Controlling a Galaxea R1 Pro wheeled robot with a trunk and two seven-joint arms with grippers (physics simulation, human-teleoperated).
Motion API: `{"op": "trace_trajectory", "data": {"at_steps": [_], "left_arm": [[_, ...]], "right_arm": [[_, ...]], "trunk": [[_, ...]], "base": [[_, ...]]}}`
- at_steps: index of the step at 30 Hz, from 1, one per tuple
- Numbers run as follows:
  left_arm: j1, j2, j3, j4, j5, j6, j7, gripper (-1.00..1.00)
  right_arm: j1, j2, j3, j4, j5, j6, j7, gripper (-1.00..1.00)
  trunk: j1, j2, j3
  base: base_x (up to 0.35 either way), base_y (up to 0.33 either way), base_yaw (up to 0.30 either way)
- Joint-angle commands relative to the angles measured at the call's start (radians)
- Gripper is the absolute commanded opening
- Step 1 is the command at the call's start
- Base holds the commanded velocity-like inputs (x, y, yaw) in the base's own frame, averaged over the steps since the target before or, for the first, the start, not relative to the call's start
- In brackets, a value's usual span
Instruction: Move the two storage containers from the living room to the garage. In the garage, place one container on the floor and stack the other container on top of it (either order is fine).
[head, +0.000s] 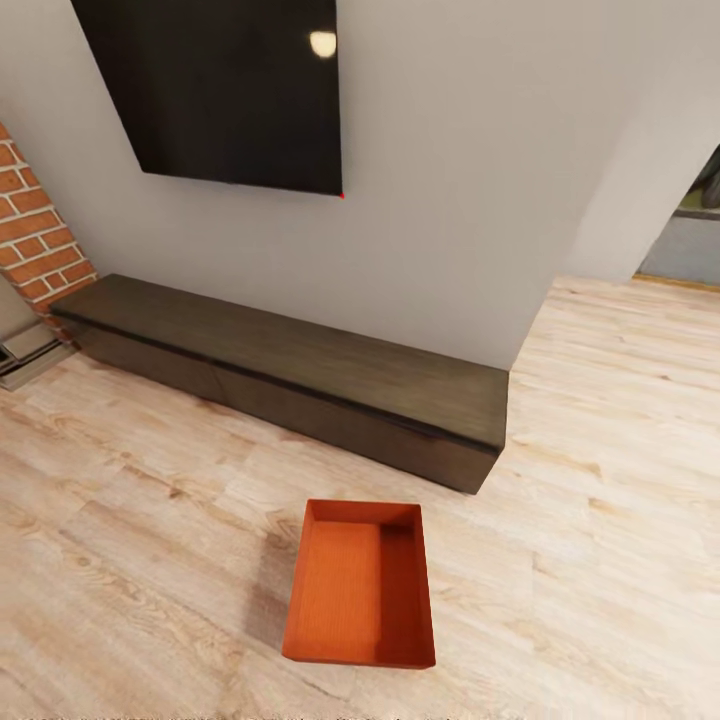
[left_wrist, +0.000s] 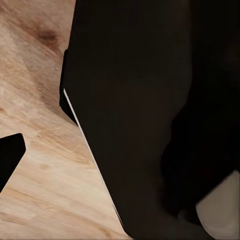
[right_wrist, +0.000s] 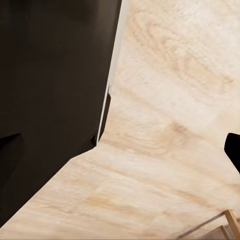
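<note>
One orange-red storage container (head: 345, 585) sits open and empty on the light wood-plank floor of the living room, low in the head view, just in front of a long dark cabinet. A single black fingertip (left_wrist: 9, 157) of my left gripper hangs over the planks in the left wrist view. The right wrist view likewise catches one black fingertip (right_wrist: 233, 150) above the wood. Neither view shows whether the jaws are open or shut, and nothing is seen between them. The garage is out of view.
The low dark cabinet (head: 300, 365) runs along the cream wall under a black TV (head: 215, 90). A brick column (head: 35, 230) stands at far left. An opening (head: 690, 230) lies past the wall corner at right, with open wood floor (head: 600, 500) leading there. My dark body (left_wrist: 140, 115) shows beside both wrists.
</note>
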Motion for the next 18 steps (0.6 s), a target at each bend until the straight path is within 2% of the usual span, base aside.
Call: {"op": "trace_trajectory", "data": {"at_steps": [1,7,18], "left_arm": [[0.000,-0.001,0.000,0.000,0.005,-0.003,0.001,1.00],[0.000,0.003,0.003,0.004,0.010,-0.002,0.001,1.00],[0.000,0.006,0.005,0.006,0.013,-0.003,0.000,1.00]], "right_arm": [[-0.001,0.000,0.008,0.002,-0.010,-0.005,-0.001,1.00],[-0.001,0.000,0.007,0.002,-0.010,-0.007,-0.005,1.00],[-0.001,-0.001,0.010,0.002,-0.007,-0.006,-0.011,1.00]], "trunk": [[0.000,0.000,-0.002],[0.000,0.000,-0.011],[0.000,0.000,-0.012]], "base": [[0.000,0.000,0.000],[0.000,0.000,0.000],[0.000,0.000,0.000]]}}
